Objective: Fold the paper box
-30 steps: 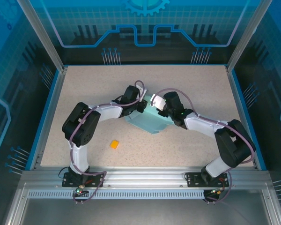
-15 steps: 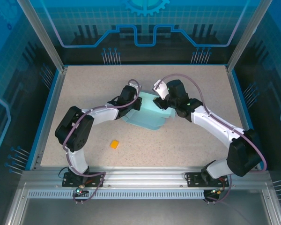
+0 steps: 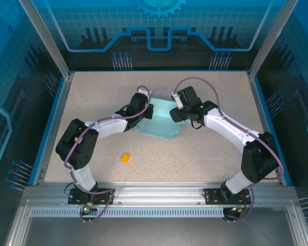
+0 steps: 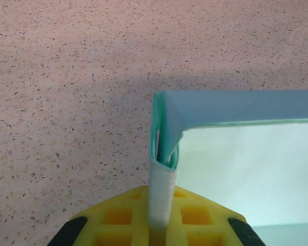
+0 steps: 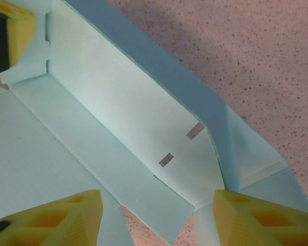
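Where paper box [image 3: 161,127] lies, orange block [image 3: 125,157] apart

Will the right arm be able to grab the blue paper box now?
Probably yes. The right gripper is open close over the paper box, with nothing between; the left gripper pinches another corner.

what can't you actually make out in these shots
- Top view: where the left gripper pinches the box is hidden under its own wrist.
- Top view: the right gripper has its fingertips covered by its wrist.
- Left wrist view: the box runs off the right edge.
- Right wrist view: the box runs off the left and bottom edges, so its full outline is unclear.
- Top view: the orange block is too small to identify.
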